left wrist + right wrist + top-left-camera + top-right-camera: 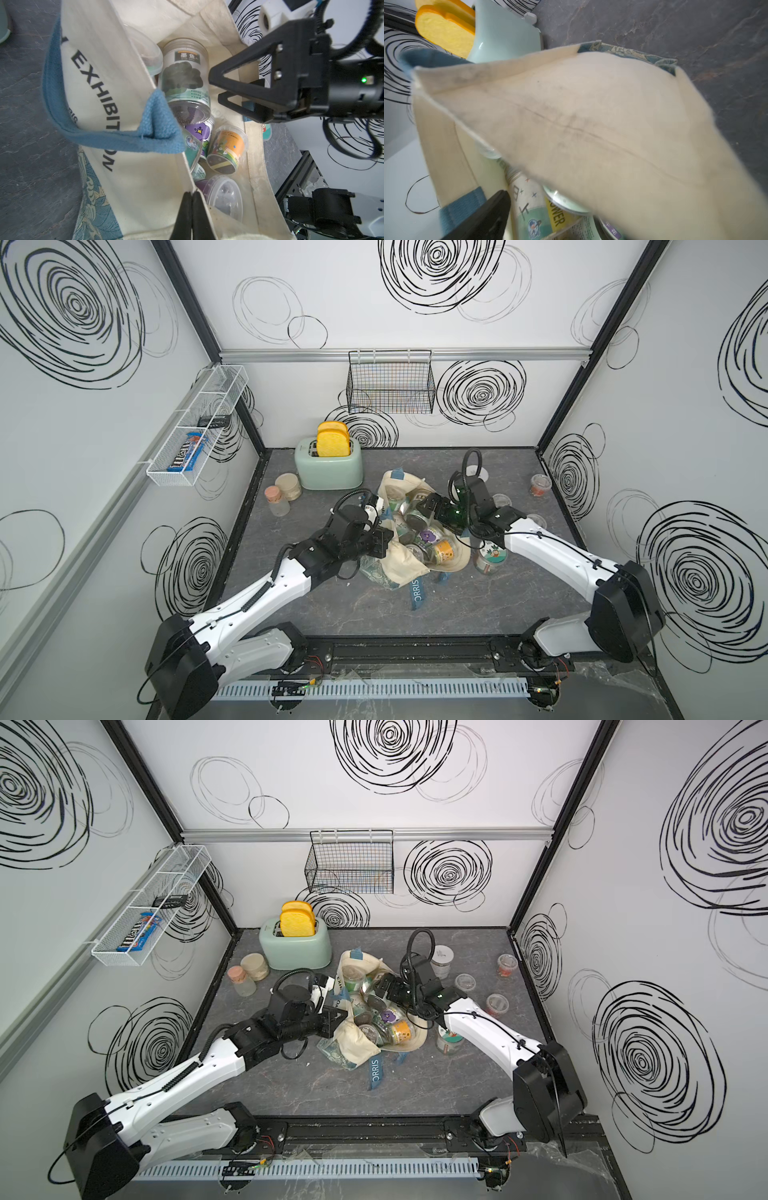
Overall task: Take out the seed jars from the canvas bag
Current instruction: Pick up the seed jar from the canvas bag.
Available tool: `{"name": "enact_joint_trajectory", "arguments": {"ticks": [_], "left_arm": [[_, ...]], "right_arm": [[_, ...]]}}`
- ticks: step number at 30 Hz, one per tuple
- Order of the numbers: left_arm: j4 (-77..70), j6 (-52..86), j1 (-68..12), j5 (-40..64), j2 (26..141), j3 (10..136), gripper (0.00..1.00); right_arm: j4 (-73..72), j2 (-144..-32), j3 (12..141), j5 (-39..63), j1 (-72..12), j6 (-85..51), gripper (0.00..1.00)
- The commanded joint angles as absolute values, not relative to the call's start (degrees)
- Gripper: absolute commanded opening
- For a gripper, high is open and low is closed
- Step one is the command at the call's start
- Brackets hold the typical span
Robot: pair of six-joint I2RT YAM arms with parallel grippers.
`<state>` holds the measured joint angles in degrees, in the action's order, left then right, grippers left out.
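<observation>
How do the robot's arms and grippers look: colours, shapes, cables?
The left arm and right arm have white shells, black joints and large black elbow housings. A black ribbed hose loops over each wrist; thin black wires run along the white links. The left gripper and right gripper are black, with triangular open-frame fingers. A green light glows on the right gripper's body.

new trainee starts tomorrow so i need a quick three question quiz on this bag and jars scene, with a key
1. True or false: the left gripper is shut on the rim of the canvas bag.
2. The right gripper is: A) open over the bag's mouth, B) shut on a jar, C) shut on the bag's strap.
3. What stands in the toaster?
Key: 1 true; 2 A; 3 two yellow toast slices.
</observation>
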<state>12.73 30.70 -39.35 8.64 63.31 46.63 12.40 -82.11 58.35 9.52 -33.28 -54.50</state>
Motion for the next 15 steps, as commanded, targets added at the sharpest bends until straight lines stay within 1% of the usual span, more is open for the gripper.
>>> {"name": "enact_joint_trajectory", "arguments": {"ticks": [1,7,15], "left_arm": [[17.53,31.95,-40.58,9.36,63.91,47.22,0.00],[17.86,31.91,-41.13,8.64,65.61,47.98,0.00],[15.56,32.90,-40.67,8.57,64.78,46.41,0.00]], "right_arm": [[9.99,-84.53,60.26,7.31,-33.75,-57.77,0.97],[8.66,-91.28,63.55,7.21,-34.69,-58.88,0.97],[7.03,-99.74,65.95,6.19,-35.47,-59.63,0.97]]}}
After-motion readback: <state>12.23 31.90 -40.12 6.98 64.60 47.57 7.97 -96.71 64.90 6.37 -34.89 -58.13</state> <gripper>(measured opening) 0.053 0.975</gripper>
